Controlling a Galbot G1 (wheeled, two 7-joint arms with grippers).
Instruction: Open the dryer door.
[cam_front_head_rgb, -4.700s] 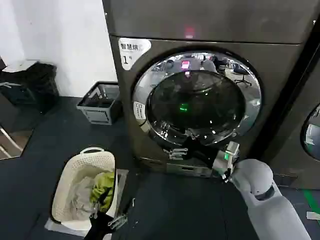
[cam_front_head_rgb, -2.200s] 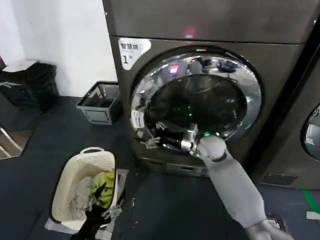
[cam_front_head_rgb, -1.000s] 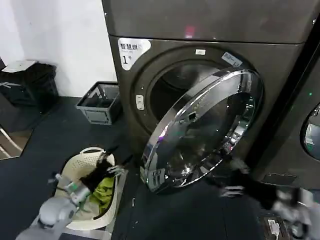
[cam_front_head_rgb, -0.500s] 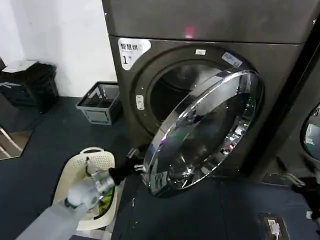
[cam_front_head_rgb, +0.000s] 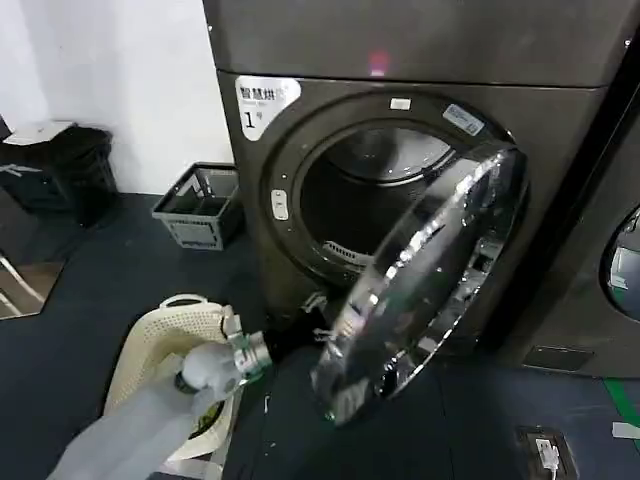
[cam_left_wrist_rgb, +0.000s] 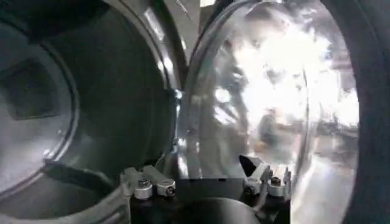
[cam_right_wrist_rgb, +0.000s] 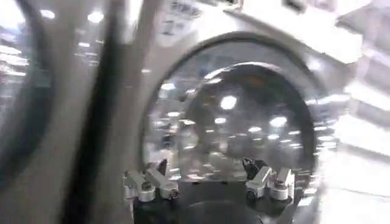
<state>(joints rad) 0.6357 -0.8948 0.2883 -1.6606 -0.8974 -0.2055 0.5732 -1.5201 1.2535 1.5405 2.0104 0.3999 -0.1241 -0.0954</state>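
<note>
The dryer door (cam_front_head_rgb: 430, 275), a chrome ring round dark glass, stands swung well out from the machine with the "1" sticker (cam_front_head_rgb: 262, 100), and the drum opening (cam_front_head_rgb: 365, 200) is exposed. My left gripper (cam_front_head_rgb: 318, 322) reaches from the lower left, open, at the door's lower inner edge. In the left wrist view my left gripper (cam_left_wrist_rgb: 195, 173) has the door's inner glass (cam_left_wrist_rgb: 268, 103) on one side and the drum (cam_left_wrist_rgb: 55, 97) on the other. My right gripper (cam_right_wrist_rgb: 205, 167) is open and holds nothing, facing a blurred round glass door (cam_right_wrist_rgb: 244, 115).
A white laundry basket (cam_front_head_rgb: 160, 335) with clothes sits on the dark floor under my left arm. A grey crate (cam_front_head_rgb: 200, 205) stands by the white wall. The neighbouring dark machine's round door (cam_front_head_rgb: 625, 265) is at the right edge.
The door has swung further out from the machine. My left gripper has moved slightly right, still at the door's lower edge. My right arm has left the head view.
</note>
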